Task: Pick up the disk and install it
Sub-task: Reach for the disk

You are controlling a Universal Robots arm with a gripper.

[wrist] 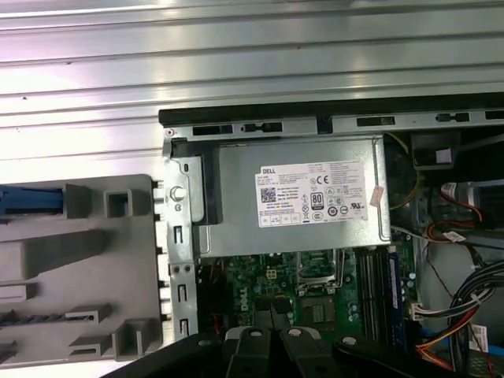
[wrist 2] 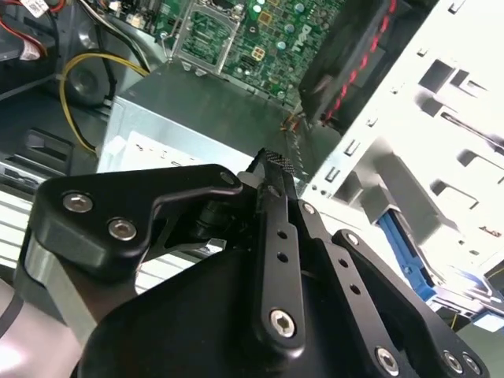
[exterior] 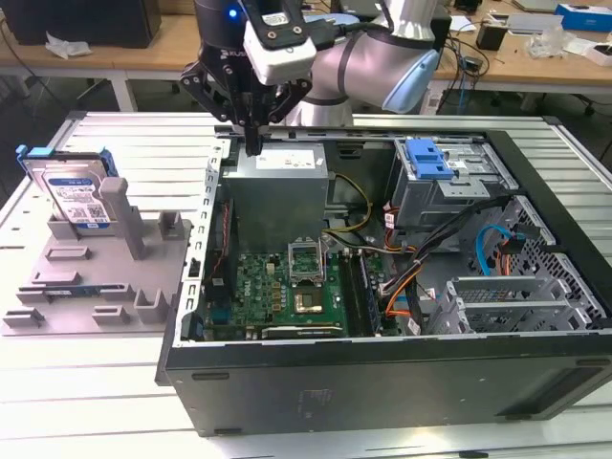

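Note:
The disk (exterior: pixel 78 196) stands on edge in a grey fixture (exterior: pixel 96 277) at the exterior view's left, silver with a white-and-blue label and a blue frame. In the first wrist view its blue frame edge (wrist: pixel 31 201) shows beside the fixture (wrist: pixel 87 260). My gripper (exterior: pixel 253 145) hangs over the back left corner of the open computer case (exterior: pixel 382 382), above the grey power supply (exterior: pixel 277 182), well to the right of the disk. Its black fingers (wrist 2: pixel 272 169) are pressed together with nothing between them. In the first wrist view the gripper (wrist: pixel 269 337) sits over the motherboard.
Inside the case lie a green motherboard (exterior: pixel 287 287), bundled cables (exterior: pixel 430 268) and a metal drive cage with a ridged blue latch (exterior: pixel 427 158). The power supply (wrist: pixel 303 197) has a white label. A slatted white table (exterior: pixel 96 402) carries everything.

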